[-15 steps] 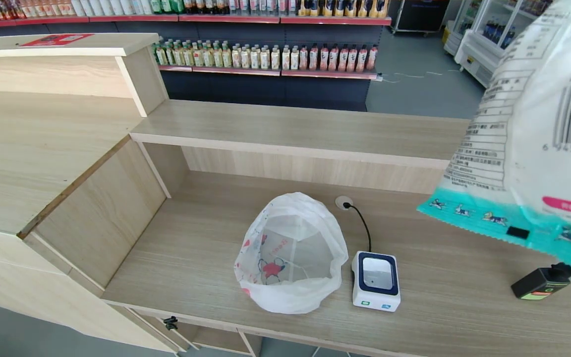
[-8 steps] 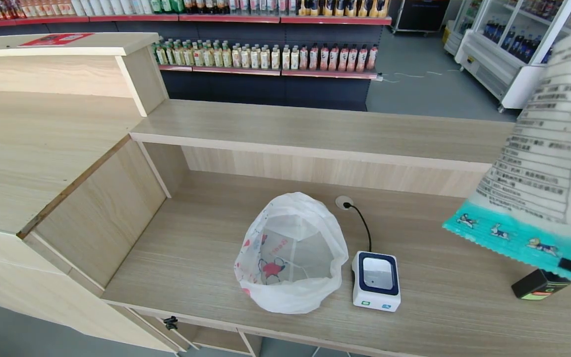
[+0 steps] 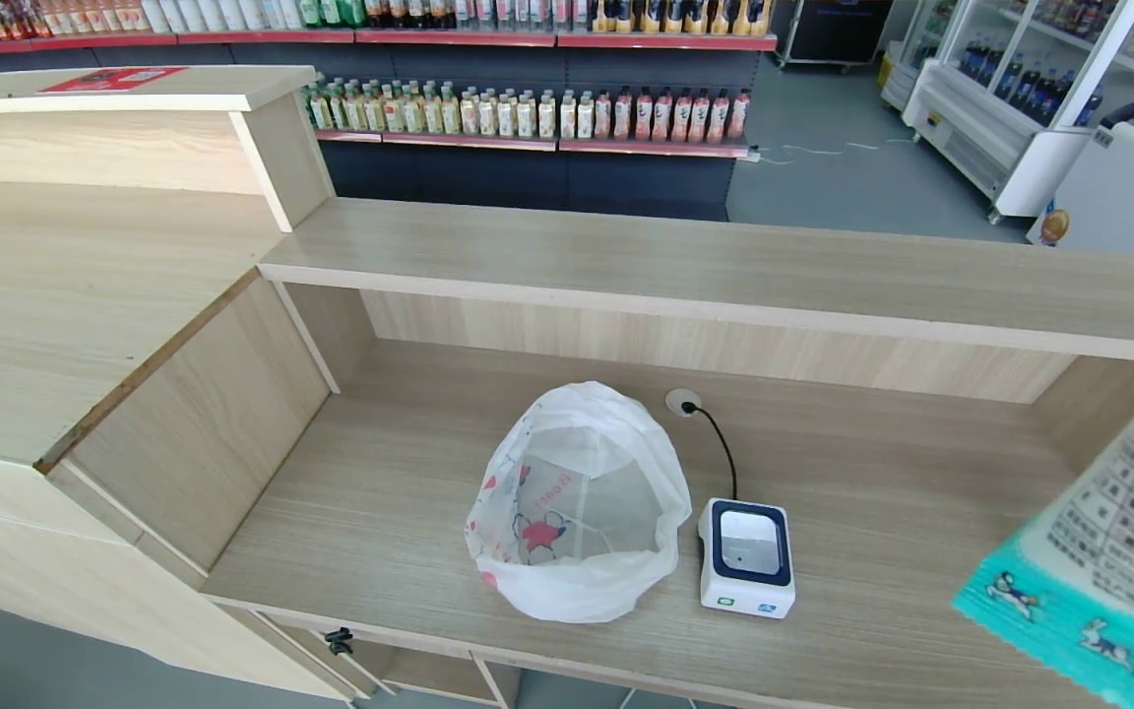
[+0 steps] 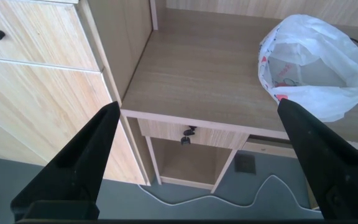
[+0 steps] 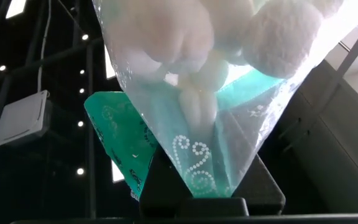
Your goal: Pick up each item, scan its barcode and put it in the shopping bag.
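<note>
Since the snack packet [image 3: 1108, 581] had swung down from near the head camera to the counter's [image 3: 380, 512] right front corner, still pinched in the right gripper [image 5: 204, 190], I'd guess it hadn't hit the scanner [image 3: 746, 556] or shopping bag [image 3: 577, 502] yet. Left gripper [image 4: 197, 109] hung spread wide off the front edge.

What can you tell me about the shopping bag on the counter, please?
The shopping bag is thin, white, translucent plastic with a red cartoon print on its side. It stands crumpled but upright on the lower wooden counter, its mouth wide open upward, and nothing shows inside. The barcode scanner sits close beside it, on the robot's right; whether the two touch is unclear.
</note>
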You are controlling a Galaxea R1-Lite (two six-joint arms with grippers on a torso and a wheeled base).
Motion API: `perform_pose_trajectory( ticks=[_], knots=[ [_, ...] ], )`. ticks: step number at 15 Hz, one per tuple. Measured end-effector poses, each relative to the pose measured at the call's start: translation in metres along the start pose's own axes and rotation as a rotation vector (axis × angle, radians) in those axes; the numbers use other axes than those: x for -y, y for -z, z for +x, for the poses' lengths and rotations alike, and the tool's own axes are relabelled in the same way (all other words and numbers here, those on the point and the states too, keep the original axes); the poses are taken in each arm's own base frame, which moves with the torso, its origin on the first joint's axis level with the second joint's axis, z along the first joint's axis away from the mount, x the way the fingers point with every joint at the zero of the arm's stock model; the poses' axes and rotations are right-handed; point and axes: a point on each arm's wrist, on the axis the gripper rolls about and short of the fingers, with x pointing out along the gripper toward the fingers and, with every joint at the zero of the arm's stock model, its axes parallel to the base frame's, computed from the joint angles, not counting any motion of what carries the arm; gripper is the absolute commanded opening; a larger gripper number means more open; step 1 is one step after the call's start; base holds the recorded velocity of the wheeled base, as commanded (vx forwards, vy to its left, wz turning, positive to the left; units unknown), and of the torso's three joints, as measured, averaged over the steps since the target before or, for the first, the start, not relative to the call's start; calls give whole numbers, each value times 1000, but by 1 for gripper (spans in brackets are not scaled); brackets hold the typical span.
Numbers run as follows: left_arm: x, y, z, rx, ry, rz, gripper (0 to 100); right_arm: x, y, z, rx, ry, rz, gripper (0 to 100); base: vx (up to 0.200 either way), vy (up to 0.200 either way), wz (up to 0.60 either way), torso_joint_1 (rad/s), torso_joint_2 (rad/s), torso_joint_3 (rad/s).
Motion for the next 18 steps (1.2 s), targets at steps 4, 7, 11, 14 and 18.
perform_pose_trajectory(
  ticks=[4, 7, 11, 14, 18],
  knots=[
    [0, 0, 0, 0, 0, 0, 100, -4, -3, 0, -2, -11, 12, 0, 0, 0, 0, 0, 0, 0],
    [0, 0, 0, 0, 0, 0, 100, -6, -4, 0, 0, -15, 18, 0, 0, 0, 0, 0, 0, 0],
    [0, 0, 0, 0, 0, 0, 100, -6, -4, 0, -3, -19, 33, 0, 0, 0, 0, 0, 0, 0],
    [0, 0, 0, 0, 0, 0, 100, -7, -2, -1, -113, -106, 148, 0, 0, 0, 0, 0, 0, 0],
    [0, 0, 0, 0, -1, 0, 100, -24, -29, -6, -260, -402, 582, 0, 0, 0, 0, 0, 0, 0]
  ],
)
